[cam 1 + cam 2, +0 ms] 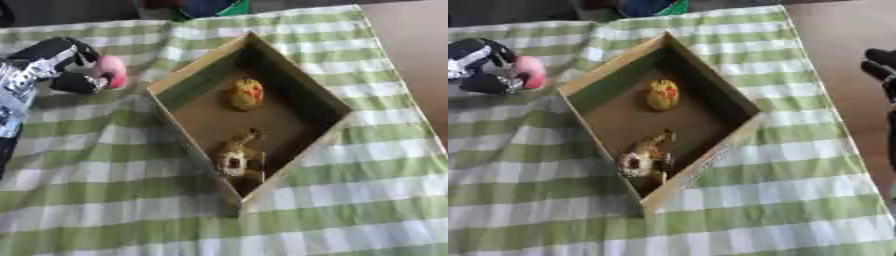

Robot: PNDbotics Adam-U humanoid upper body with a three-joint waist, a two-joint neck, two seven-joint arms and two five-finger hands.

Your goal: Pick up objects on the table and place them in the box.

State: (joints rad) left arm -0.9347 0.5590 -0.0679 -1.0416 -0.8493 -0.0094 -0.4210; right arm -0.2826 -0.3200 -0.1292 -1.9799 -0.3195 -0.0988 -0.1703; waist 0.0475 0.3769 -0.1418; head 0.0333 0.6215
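Now the left hand [66,65] sits at about ten o'clock from the box [197,62], its fingers curled round a pink thing [114,71] that shows at the fingertips, just beside the box's left corner. My judgement is that the step in hand is carrying this pink thing over the rim and dropping it inside. To do it well, the hand should lift enough to clear the wall, travel toward four o'clock until it is over bare floor, and only then uncurl, so the load does not catch the edge or land on what is already there. Inside the box lie a yellow toy [248,93] toward the twelve o'clock corner and a brown toy [644,157] toward six o'clock, well apart. The right hand [881,70] shows at the three o'clock edge of the right eye view, off the cloth [367,210], touching nothing; whether its fingers are straight or curled I cannot tell.
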